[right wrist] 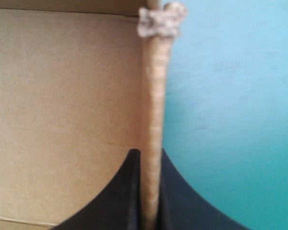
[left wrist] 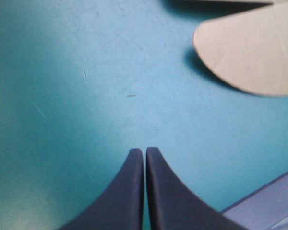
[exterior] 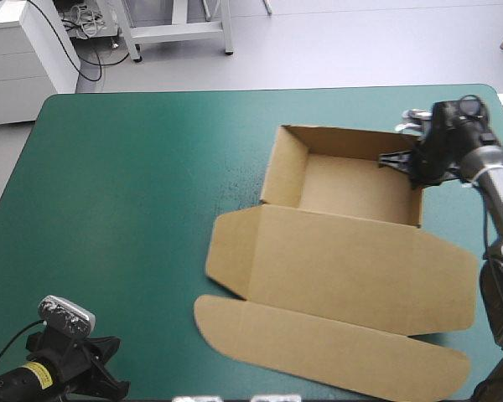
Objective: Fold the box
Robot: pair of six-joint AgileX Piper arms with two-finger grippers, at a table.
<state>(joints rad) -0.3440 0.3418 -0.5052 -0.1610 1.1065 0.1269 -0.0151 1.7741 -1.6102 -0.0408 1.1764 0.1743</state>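
Note:
The brown box lies right of the table's middle as an open tray with raised walls, its lid spread flat toward the near edge. My right gripper is at the tray's right wall, and the right wrist view shows its black fingers shut on that wall's upright edge, one finger inside the tray, one outside. My left gripper rests at the near left corner of the table, shut and empty over the teal-green cover. A rounded lid flap shows ahead of it.
The teal-green cover stretches bare left of the box. The table's near edge shows beside my left gripper. White furniture and cables stand beyond the far edge.

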